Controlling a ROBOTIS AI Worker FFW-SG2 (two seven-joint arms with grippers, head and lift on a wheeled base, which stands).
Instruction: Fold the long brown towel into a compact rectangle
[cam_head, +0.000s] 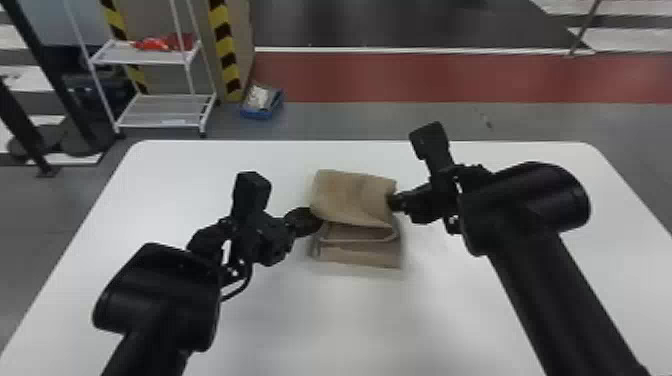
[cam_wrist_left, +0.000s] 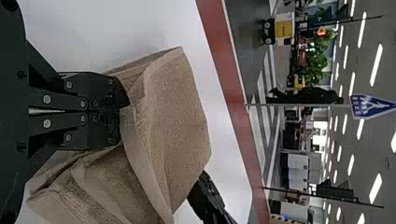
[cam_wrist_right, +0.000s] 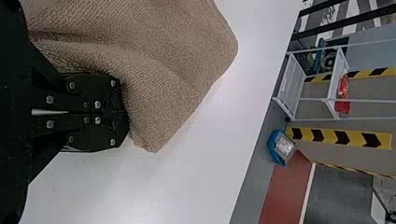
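The brown towel (cam_head: 357, 197) lies folded in layers near the table's middle, its upper layer raised and bulging over a flatter lower part. At its left edge my left gripper (cam_head: 312, 222) is shut on the towel; the left wrist view has this gripper (cam_wrist_left: 122, 111) pinching the upper layer of the towel (cam_wrist_left: 175, 107). On the opposite edge my right gripper (cam_head: 392, 202) is shut on the towel too. In the right wrist view the towel (cam_wrist_right: 173, 60) wraps around the tips of the right gripper (cam_wrist_right: 125, 112), hiding part of them.
The white table (cam_head: 225, 340) extends around the towel on all sides. Beyond its far edge stand a white wire shelf (cam_head: 160, 110) and a blue box (cam_head: 261, 102) on the floor.
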